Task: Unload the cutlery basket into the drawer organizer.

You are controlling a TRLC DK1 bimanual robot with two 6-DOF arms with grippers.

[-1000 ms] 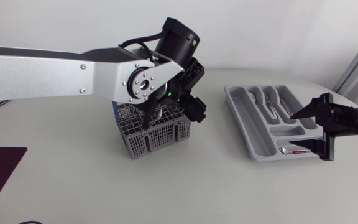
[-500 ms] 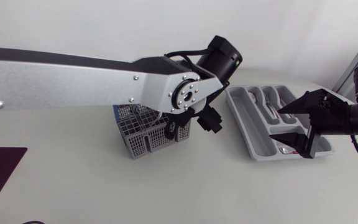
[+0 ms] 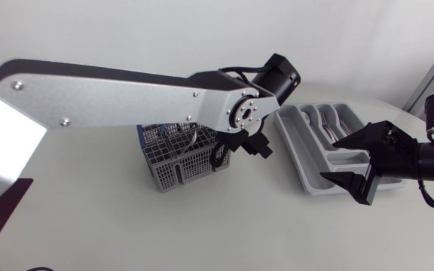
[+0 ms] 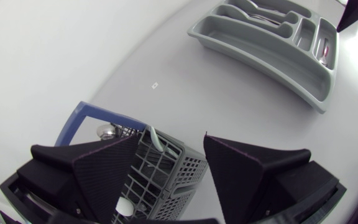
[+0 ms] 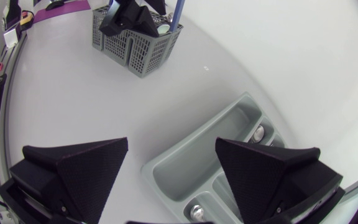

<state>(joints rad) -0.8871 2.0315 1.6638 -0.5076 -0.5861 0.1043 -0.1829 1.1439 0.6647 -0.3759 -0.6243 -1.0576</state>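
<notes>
Our left gripper point(image 4: 173, 140) hangs with its jaws apart and empty over the edge of the cutlery basket point(image 4: 182, 180). We should line up on 1 handle point(image 4: 155, 138) and then descend straight. Our right gripper point(image 5: 171, 143), also spread and empty, hovers over the drawer organizer point(image 5: 179, 171), which is well apart from the basket.

Basket point(image 3: 178, 170) partly behind left arm point(image 3: 126, 98)
</notes>
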